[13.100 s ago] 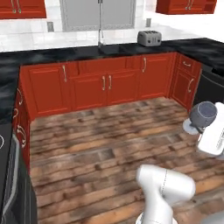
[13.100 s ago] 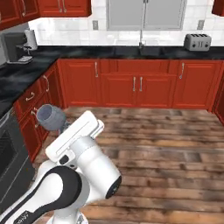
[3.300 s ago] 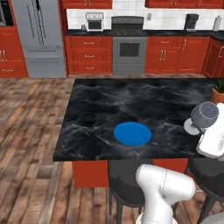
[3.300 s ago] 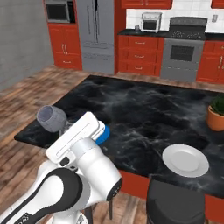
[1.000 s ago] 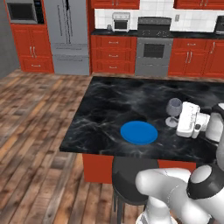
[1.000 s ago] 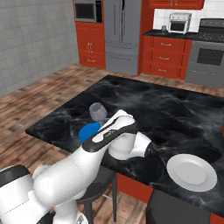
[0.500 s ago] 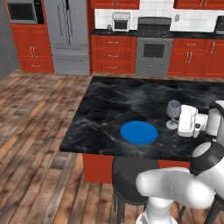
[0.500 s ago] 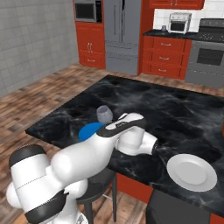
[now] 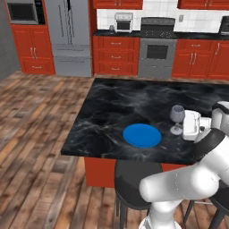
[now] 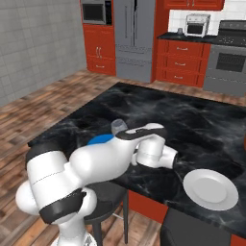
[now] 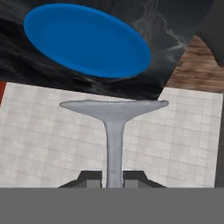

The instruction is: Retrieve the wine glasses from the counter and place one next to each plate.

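Glass first: from the left base view, one small smoky-grey stemmed wine glass (image 9: 177, 119) stands upright in the robot's grip, its foot low over the black marble island worktop (image 9: 116, 107), just to the right of the flat round bright blue plate (image 9: 142, 135) and apart from it. The white arm's fingers (image 9: 184, 126) are clamped on its stem.

From the right base view, the same glass's bowl (image 10: 118, 127) peeks over the white forearm, with the blue plate's edge (image 10: 99, 140) just beside it. A second plate, white and rimmed (image 10: 210, 189), lies well apart near the island's near edge. So I count one glass, two plates.

In the hand view, the thin stem runs straight out from between the two dark fingers (image 11: 113, 180), its long axis in line with them, ending in the round foot (image 11: 113, 107). The blue plate (image 11: 85, 40) lies beyond the foot, so I judge the setting-down spot is right beside it.
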You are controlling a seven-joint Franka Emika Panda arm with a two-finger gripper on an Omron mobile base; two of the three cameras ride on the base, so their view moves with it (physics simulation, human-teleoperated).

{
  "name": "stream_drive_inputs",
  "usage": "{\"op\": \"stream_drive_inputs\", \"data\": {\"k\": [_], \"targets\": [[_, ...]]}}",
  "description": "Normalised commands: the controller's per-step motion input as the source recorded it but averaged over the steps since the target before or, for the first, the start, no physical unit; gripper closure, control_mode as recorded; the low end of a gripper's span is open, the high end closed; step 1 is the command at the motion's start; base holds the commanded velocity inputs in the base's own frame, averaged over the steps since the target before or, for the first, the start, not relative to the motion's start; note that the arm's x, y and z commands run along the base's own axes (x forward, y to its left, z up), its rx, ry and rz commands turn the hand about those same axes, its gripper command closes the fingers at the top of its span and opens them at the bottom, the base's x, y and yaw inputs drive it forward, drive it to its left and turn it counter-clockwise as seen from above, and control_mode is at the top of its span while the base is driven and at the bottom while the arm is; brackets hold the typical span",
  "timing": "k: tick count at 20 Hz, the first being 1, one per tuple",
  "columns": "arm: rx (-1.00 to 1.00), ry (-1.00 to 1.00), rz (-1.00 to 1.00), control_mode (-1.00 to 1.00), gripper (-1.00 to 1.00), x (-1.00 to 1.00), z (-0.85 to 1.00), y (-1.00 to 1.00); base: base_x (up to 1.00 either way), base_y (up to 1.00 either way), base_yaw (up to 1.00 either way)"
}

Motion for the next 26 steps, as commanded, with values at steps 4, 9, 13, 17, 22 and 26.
{"op": "stream_drive_inputs", "data": {"k": [4, 9, 13, 17, 22, 26], "targets": [[0.0, 0.0, 0.02, -1.0, 1.0, 0.02, -0.15, -0.05, 0.0, 0.0, 0.0], [0.0, 0.03, 0.0, -1.0, 1.0, 0.04, -0.2, 0.0, 0.0, 0.0, 0.0], [0.0, 0.08, 0.0, -1.0, 1.0, 0.08, -0.25, 0.0, 0.0, 0.0, 0.0], [0.0, 0.08, 0.0, -1.0, 1.0, 0.14, -0.28, 0.0, 0.0, 0.0, 0.0], [0.0, 0.08, 0.0, -1.0, 1.0, 0.21, -0.32, 0.0, 0.0, 0.0, 0.0], [0.0, 0.04, 0.0, -1.0, 1.0, 0.19, -0.32, 0.0, 0.0, 0.0, 0.0]]}}
